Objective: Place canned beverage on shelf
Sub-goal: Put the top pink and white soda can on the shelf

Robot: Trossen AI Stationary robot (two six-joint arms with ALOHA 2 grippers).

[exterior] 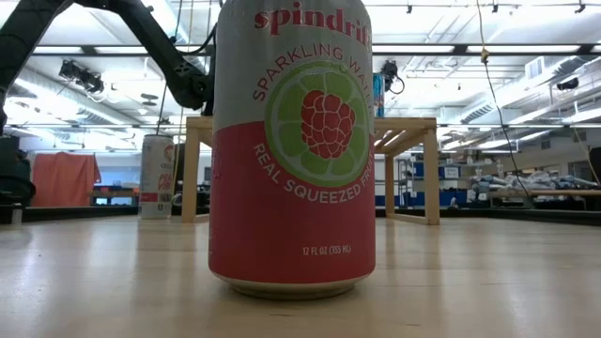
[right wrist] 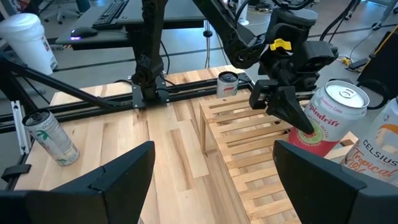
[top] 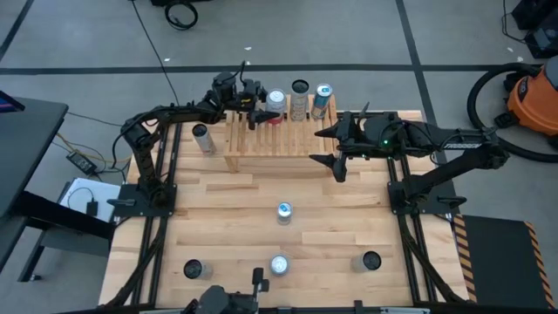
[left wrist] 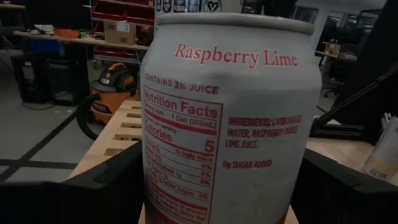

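A: Where's the can?

B: The raspberry-lime can (right wrist: 326,118) stands on the slatted top of the shelf (top: 261,139), at the back row, with the left gripper (top: 261,111) clenched around it. Two more cans (top: 310,100) stand beside it on the shelf.

A: And the right gripper?

B: The right gripper (top: 331,148) hovers over the shelf's right end, fingers spread, grasping nothing.

A: Anything else on the tabletop (top: 227,218)?

B: A can (top: 203,138) left of the shelf, another can (top: 284,212) mid-table, three near the front edge.
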